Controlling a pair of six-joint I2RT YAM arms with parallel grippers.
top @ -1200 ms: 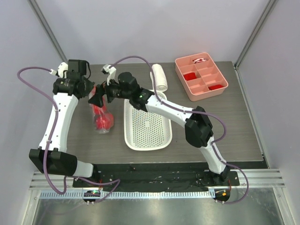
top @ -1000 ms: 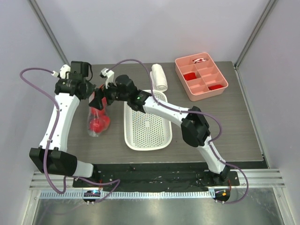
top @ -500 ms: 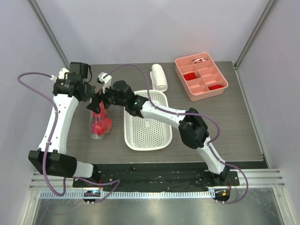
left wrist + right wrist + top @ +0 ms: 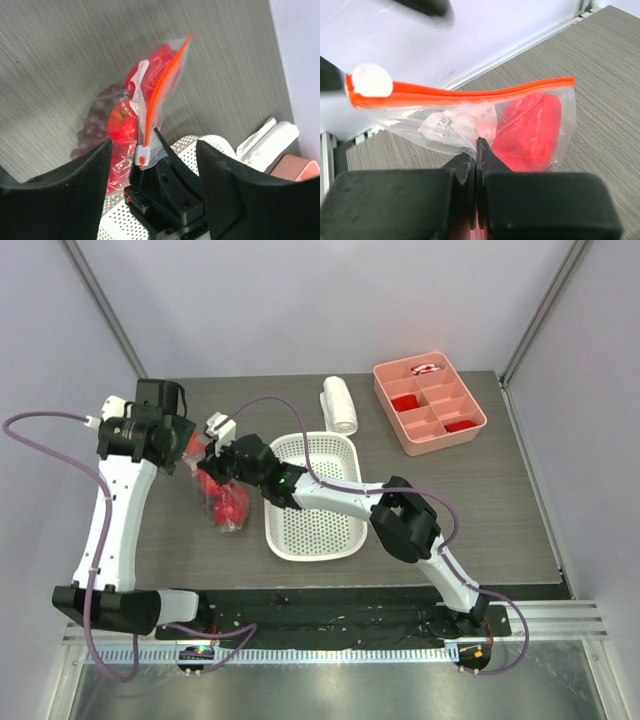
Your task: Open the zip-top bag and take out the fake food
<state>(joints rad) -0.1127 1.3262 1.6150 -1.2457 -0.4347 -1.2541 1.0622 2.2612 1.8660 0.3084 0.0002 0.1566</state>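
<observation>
While the right gripper (image 4: pixel 477 150) is clamped on the clear plastic of the zip-top bag (image 4: pixel 445 127) just under its orange zip strip (image 4: pixel 470 95), holding the mouth up beside the white basket (image 4: pixel 340 530), the left gripper (image 4: pixel 152 150) has its fingers apart on both sides of the bag's end and grips nothing. The strip looks like one closed line with the white slider (image 4: pixel 370 80) at one end, so I judge the opening is not yet done. The fake food (image 4: pixel 532 125) is all inside the bag, so the whole removing is left.
</observation>
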